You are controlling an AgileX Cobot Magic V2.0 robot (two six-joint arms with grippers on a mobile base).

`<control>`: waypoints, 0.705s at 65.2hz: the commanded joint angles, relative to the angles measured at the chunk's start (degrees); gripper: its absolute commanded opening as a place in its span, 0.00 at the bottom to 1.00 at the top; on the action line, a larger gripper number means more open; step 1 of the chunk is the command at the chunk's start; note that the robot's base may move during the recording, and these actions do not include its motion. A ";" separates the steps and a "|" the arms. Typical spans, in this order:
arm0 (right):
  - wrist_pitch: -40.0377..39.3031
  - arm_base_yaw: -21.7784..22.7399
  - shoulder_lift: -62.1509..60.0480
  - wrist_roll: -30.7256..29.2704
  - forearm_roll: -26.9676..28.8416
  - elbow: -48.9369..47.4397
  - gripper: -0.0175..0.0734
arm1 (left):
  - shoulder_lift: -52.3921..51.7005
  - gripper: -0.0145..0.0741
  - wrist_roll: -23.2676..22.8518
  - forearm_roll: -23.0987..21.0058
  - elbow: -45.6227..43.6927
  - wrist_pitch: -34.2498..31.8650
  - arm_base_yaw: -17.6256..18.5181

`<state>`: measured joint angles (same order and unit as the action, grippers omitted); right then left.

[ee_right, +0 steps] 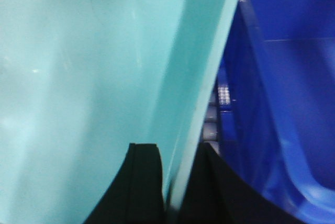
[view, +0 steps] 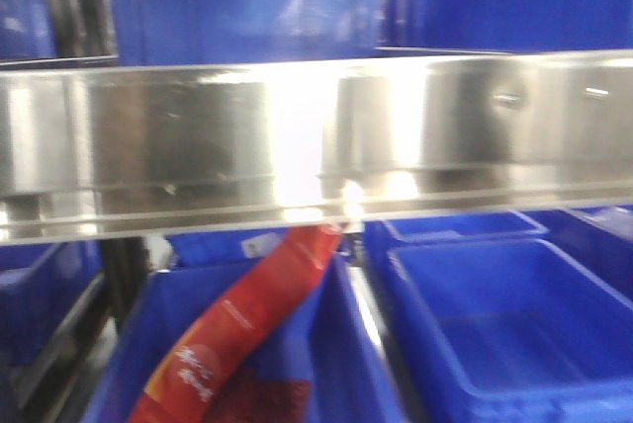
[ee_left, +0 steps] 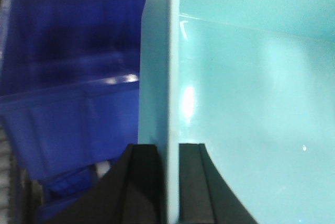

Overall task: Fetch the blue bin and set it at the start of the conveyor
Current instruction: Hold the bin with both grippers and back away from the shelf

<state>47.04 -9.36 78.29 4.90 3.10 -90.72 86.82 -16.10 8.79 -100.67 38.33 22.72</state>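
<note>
The blue bin is a light turquoise tub. In the left wrist view its inside (ee_left: pixel 251 103) fills the right half, and my left gripper (ee_left: pixel 168 182) is shut on its left wall, one black finger (ee_left: pixel 144 182) outside and one inside. In the right wrist view the bin (ee_right: pixel 89 67) fills the left, and my right gripper (ee_right: pixel 175 187) is shut on its right wall, fingers on either side. The bin and both grippers are out of sight in the front view. The conveyor start is not in view.
A shiny steel shelf rail (view: pixel 316 136) crosses the front view. Below it stand dark blue crates (view: pixel 504 324), one holding a red packet (view: pixel 237 334). More dark blue crates sit above the rail, left of the bin (ee_left: pixel 73 82) and right of it (ee_right: pixel 282 98).
</note>
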 commanded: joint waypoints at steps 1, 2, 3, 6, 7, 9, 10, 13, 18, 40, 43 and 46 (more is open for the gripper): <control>-4.65 0.27 -0.06 -1.76 -0.91 -0.49 0.03 | -0.75 0.04 -1.12 -1.97 -0.72 -3.94 -0.14; -4.78 0.27 -0.06 -1.76 -0.91 -0.49 0.03 | -0.75 0.04 -1.12 -1.97 -0.72 -3.94 -0.14; -4.78 0.27 -0.06 -1.76 -0.91 -0.49 0.03 | -0.75 0.04 -1.12 -1.97 -0.72 -3.94 -0.14; -5.07 0.27 -0.06 -1.76 -0.91 -0.49 0.03 | -0.75 0.04 -1.12 -1.97 -0.72 -3.94 -0.14; -5.20 0.27 -0.06 -1.76 -0.91 -0.49 0.03 | -0.75 0.04 -1.12 -1.97 -0.72 -3.94 -0.14; -5.34 0.27 -0.06 -1.76 -0.91 -0.49 0.03 | -0.75 0.04 -1.12 -1.97 -0.72 -3.94 -0.14; -5.34 0.27 -0.06 -1.76 -0.91 -0.49 0.03 | -0.75 0.04 -1.12 -1.97 -0.72 -3.94 -0.14; -5.43 0.27 -0.06 -1.76 -0.91 -0.49 0.03 | -0.75 0.04 -1.12 -1.97 -0.72 -3.94 -0.14; -5.50 0.27 -0.06 -1.76 -0.91 -0.49 0.03 | -0.75 0.04 -1.12 -1.97 -0.72 -3.94 -0.14; -5.50 0.27 -0.06 -1.76 -0.91 -0.49 0.03 | -0.75 0.04 -1.12 -1.97 -0.72 -3.94 -0.14; -5.50 0.27 -0.06 -1.76 -0.91 -0.49 0.03 | -0.75 0.04 -1.12 -1.97 -0.72 -3.94 -0.14; -5.50 0.27 -0.06 -1.76 -0.91 -0.49 0.03 | -0.75 0.04 -1.12 -1.97 -0.72 -3.94 -0.14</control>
<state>44.36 -9.36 78.62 4.58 2.96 -90.72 86.82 -16.36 8.98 -100.67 38.28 22.36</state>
